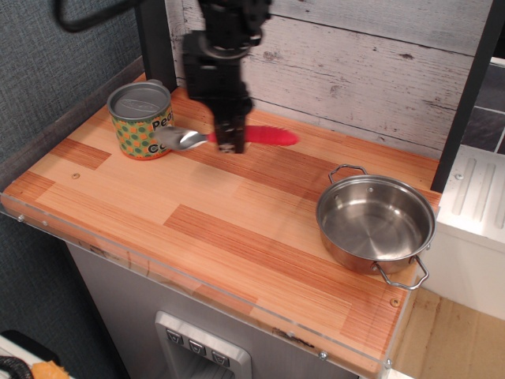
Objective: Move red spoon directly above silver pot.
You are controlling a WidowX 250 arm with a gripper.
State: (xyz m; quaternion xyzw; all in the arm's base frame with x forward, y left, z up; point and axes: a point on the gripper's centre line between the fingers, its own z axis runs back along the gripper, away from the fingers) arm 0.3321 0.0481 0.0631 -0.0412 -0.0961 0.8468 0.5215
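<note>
We see one black robot arm reaching down from the top of the view, and its gripper [230, 142] is closed on the red spoon [229, 138], pinching it near the point where the metal bowl meets the red handle. The spoon lies roughly level in the grip. Its shiny bowl sticks out to the gripper's left in the picture, and its thick red handle sticks out to the right, slightly blurred. The spoon is lifted clear of the wooden counter [237, 229].

Just beyond the spoon's bowl, to the left of the gripper, stands a lidded tin can [140, 119] with a green-and-orange dotted label. The bowl appears close to the can's side.

Well to the right of the gripper and nearer the front edge sits the silver pot [376, 224], round and shallow, with two wire loop handles. Behind the gripper runs a wall of whitewashed wood planks [355, 63].
</note>
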